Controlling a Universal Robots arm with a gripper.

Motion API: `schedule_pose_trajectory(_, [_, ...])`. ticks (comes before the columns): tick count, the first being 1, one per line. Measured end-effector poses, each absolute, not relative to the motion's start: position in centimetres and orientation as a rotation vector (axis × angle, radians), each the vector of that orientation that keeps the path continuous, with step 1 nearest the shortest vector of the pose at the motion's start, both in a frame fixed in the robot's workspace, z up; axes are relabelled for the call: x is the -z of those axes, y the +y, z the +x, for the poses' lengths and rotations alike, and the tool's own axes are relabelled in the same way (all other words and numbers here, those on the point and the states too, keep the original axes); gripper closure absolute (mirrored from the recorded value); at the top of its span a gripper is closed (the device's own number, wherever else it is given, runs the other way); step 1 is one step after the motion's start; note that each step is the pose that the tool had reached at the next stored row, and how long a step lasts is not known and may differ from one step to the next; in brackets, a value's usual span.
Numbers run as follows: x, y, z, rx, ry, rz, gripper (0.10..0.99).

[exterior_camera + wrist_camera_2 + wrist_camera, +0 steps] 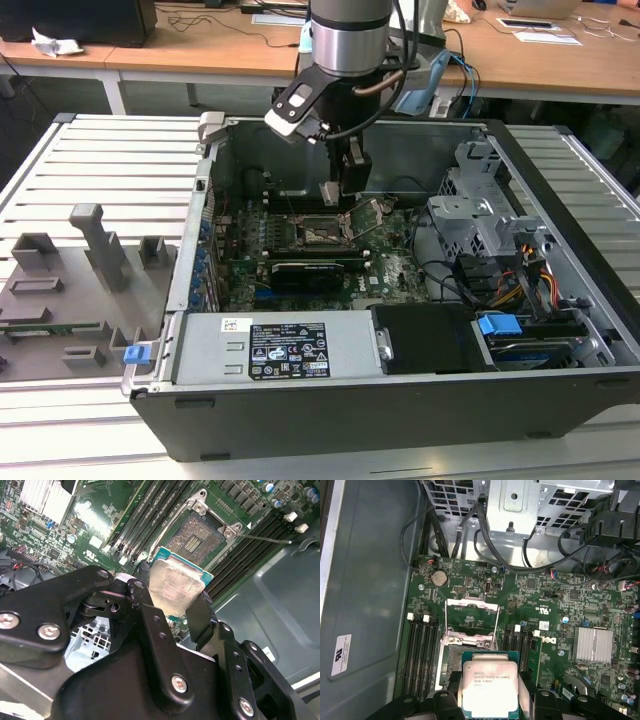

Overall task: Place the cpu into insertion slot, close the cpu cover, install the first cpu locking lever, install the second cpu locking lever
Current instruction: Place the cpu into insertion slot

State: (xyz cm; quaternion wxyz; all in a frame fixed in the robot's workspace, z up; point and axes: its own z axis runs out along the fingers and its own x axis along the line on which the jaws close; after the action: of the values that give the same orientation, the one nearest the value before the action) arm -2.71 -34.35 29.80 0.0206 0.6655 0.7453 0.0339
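Holding the cpu by two opposite edges, the gripper is clamped on it and hangs just above the insertion slot, which lies bare beyond the fingertips. The cpu cover stands tipped open on the slot's far side. The chip looks light, thin and stiff, yet probably fragile underneath. Its smooth metal top could slip, so an edge grip seems right.

the gripper clamps the cpu by two opposite edges (silver top facing the camera). the insertion slot lies open on the green board, pin field bare, between rows of memory slots.
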Motion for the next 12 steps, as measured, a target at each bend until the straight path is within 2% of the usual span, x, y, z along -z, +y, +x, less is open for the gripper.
schedule_pose_trajectory(12, [-29.37,-34.35,-2.72,-0.104,2.312,2.064,0.553])
